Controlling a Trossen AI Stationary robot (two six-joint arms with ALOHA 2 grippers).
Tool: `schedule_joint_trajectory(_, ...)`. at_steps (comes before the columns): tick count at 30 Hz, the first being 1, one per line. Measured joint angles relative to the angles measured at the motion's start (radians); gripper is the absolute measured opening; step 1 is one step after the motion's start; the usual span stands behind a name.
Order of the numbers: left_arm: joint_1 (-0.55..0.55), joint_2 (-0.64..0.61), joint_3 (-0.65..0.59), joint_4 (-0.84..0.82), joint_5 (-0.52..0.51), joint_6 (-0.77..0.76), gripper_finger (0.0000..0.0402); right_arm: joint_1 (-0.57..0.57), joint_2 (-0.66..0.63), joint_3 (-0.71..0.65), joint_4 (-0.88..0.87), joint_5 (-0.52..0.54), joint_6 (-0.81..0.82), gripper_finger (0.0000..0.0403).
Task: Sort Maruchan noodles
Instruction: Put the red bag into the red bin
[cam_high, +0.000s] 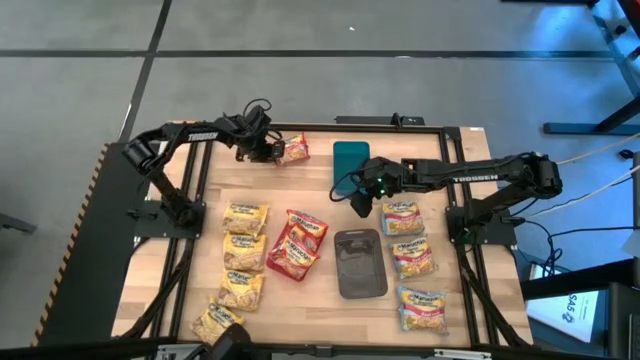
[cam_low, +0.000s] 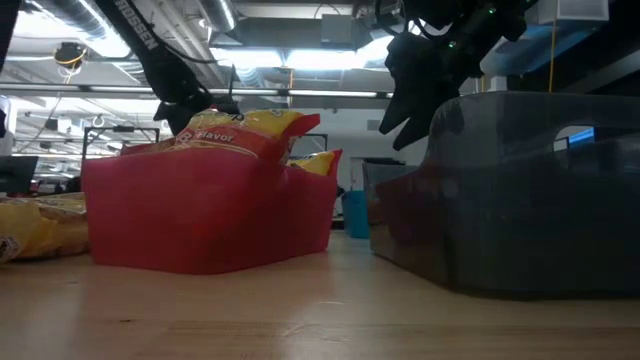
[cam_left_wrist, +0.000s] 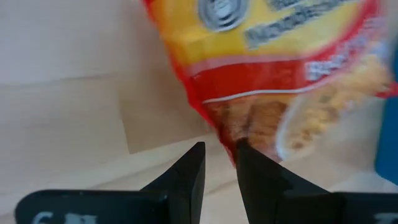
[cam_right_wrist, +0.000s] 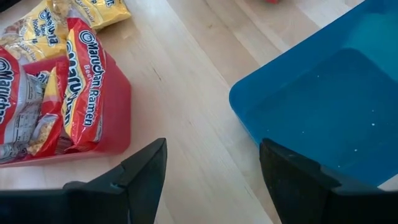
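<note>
Red packet (cam_high: 294, 150) about to be pinched by its corner in my left claw (cam_high: 274, 150), left of the teal tray (cam_high: 351, 157); next, carry it to the red tray (cam_high: 296, 262). Right claw (cam_high: 361, 200) gapes empty.

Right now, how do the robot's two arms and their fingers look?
Both arms are dark, slim and jointed, with white TROSSEN lettering on a link. The left arm carries looped black cables near its wrist. The right arm shows a small green light near its wrist. The left fingers and right fingers are flat, black and tapered.
</note>
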Motion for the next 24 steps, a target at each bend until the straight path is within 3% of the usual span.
schedule_joint_trajectory(5, -0.009, 0.034, 0.000, 0.077, 0.057, -0.063, 0.0083, 0.000, 0.000, 0.000, 0.000, -0.013, 0.000, 0.0253)
schedule_joint_trajectory(14, -0.022, 0.073, 0.000, 0.175, 0.034, -0.119, 0.0080, 0.000, 0.000, 0.000, 0.000, -0.022, -0.001, 0.0253)
schedule_joint_trajectory(21, -0.057, 0.119, 0.000, 0.186, 0.042, -0.049, 0.0010, 0.000, 0.000, 0.000, 0.000, -0.031, -0.001, 0.0253)
schedule_joint_trajectory(24, -0.080, 0.117, 0.000, 0.194, 0.023, -0.013, 0.0002, 0.000, 0.000, 0.000, 0.000, -0.031, -0.001, 0.0253)
